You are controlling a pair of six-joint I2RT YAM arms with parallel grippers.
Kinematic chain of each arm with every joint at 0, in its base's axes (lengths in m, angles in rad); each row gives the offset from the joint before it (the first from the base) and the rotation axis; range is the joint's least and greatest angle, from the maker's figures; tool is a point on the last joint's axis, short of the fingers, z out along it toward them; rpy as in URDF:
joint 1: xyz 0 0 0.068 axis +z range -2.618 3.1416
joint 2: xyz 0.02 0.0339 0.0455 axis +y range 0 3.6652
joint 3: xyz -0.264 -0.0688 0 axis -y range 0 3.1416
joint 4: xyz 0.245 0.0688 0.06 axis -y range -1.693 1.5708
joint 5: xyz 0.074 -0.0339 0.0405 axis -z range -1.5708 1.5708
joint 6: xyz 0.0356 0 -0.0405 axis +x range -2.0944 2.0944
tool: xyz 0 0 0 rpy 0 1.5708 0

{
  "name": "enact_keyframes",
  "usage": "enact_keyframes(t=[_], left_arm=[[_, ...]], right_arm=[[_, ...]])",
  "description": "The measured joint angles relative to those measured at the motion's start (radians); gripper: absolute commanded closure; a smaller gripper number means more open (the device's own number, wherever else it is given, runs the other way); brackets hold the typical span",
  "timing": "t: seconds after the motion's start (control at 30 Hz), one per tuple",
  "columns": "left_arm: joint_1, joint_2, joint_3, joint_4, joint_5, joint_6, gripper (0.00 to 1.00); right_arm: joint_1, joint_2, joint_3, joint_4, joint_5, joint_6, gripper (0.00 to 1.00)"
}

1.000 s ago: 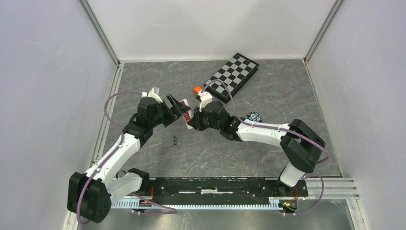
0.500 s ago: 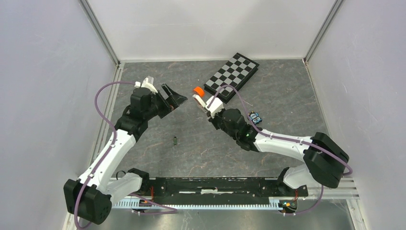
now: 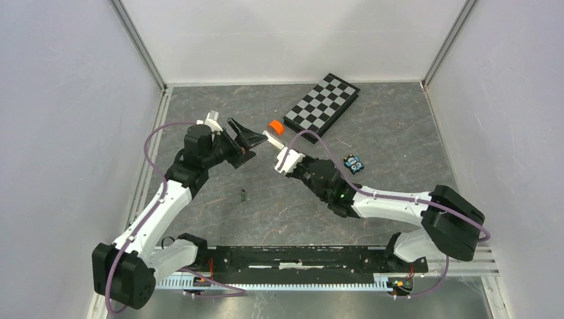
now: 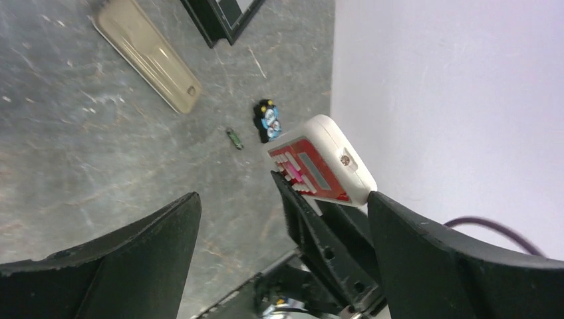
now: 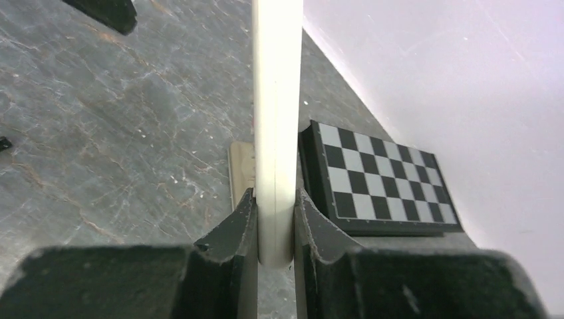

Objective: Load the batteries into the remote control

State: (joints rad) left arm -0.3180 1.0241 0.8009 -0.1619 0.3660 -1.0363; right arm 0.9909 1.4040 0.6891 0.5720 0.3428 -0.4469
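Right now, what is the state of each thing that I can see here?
Left gripper: open, empty.
Right gripper: shut on the remote.
Remote: held off the table.
Battery: loose on the table.
Second battery: loose near the gadget.
Beige cover: flat on the table.
Chessboard: flat on the table.

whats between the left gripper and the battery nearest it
Nothing: in the top view, bare table separates the left gripper from the battery.

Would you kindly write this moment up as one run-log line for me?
right gripper: shut on remote | left gripper: open, empty | battery: loose on table
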Motion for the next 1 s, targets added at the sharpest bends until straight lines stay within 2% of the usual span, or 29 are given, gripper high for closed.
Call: enact_keyframes(t=[0.2, 0.43, 0.6, 0.67, 0.73, 0.77, 0.83, 0.9, 0.93, 1.0], left_arm=[[0.002, 0.013, -0.039, 0.062, 0.037, -0.108, 0.02], [0.003, 0.03, -0.072, 0.108, 0.061, -0.165, 0.27], [0.003, 0.031, -0.145, 0.131, 0.09, -0.206, 0.54], [0.004, 0.031, -0.152, 0.157, 0.092, -0.215, 0.71], [0.005, 0.03, -0.156, 0.18, 0.096, -0.22, 0.94], [0.005, 0.03, -0.16, 0.186, 0.097, -0.223, 0.98], [0.005, 0.03, -0.167, 0.196, 0.099, -0.232, 0.98], [0.005, 0.037, -0.168, 0.197, 0.109, -0.215, 0.98], [0.005, 0.045, -0.168, 0.203, 0.116, -0.195, 0.98], [0.005, 0.058, -0.163, 0.203, 0.124, -0.145, 0.98]], right_arm=[[0.079, 0.064, 0.001, 0.076, 0.107, -0.161, 1.0], [0.173, 0.154, 0.011, 0.172, 0.211, -0.343, 1.0], [0.177, 0.192, 0.059, 0.177, 0.261, -0.39, 1.0], [0.179, 0.206, 0.067, 0.17, 0.267, -0.397, 1.0], [0.181, 0.218, 0.074, 0.167, 0.276, -0.407, 0.98], [0.181, 0.219, 0.077, 0.163, 0.282, -0.418, 0.87], [0.182, 0.219, 0.079, 0.142, 0.287, -0.428, 0.56], [0.182, 0.21, 0.079, 0.127, 0.279, -0.407, 0.29], [0.18, 0.193, 0.078, 0.107, 0.266, -0.385, 0.2], [0.174, 0.138, 0.069, 0.066, 0.225, -0.327, 0.1]])
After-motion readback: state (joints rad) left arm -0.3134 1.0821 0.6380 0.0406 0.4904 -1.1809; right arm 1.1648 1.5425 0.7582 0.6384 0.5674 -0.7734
